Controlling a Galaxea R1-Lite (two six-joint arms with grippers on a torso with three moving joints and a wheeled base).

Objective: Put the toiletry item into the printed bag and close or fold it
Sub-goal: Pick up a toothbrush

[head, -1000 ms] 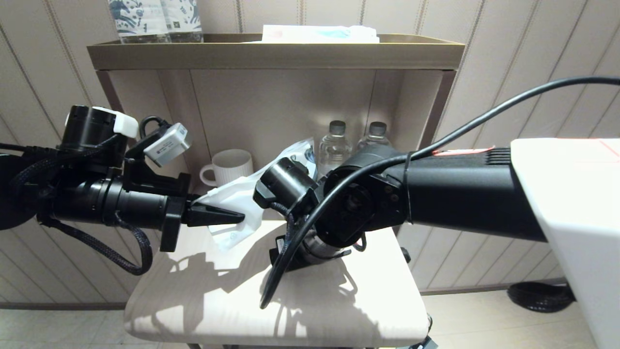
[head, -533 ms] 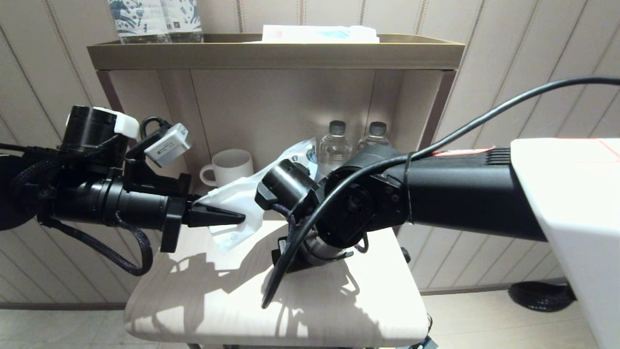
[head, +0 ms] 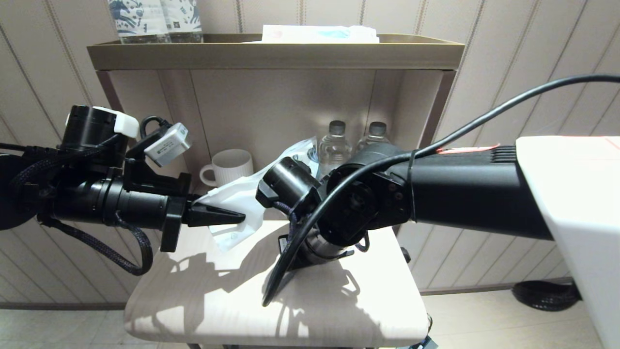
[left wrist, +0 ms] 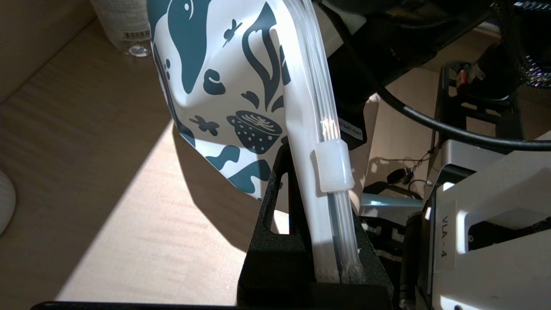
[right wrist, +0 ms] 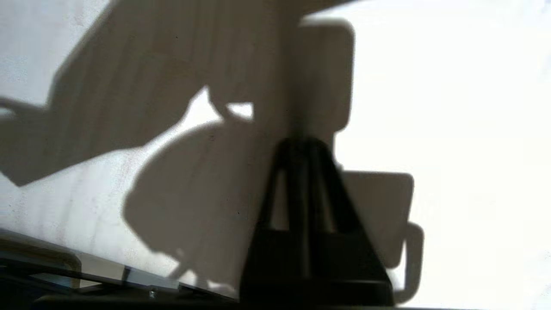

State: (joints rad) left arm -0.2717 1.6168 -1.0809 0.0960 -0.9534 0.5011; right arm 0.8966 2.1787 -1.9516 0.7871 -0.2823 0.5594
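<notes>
Left tool [left wrist: 316,241] clamps the bag [left wrist: 241,99], glossy white plastic with teal leaf print, by its zip strip; right tool [right wrist: 303,150] pinched together, empty, above the table [head: 208,300].

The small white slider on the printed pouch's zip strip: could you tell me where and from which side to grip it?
Probably pinch the small white plastic slider across its flat faces, approaching from the zip-edge side, away from the blue print: the semi-translucent white printed pouch is held by its zip strip in the left gripper, leaving that edge exposed.
</notes>
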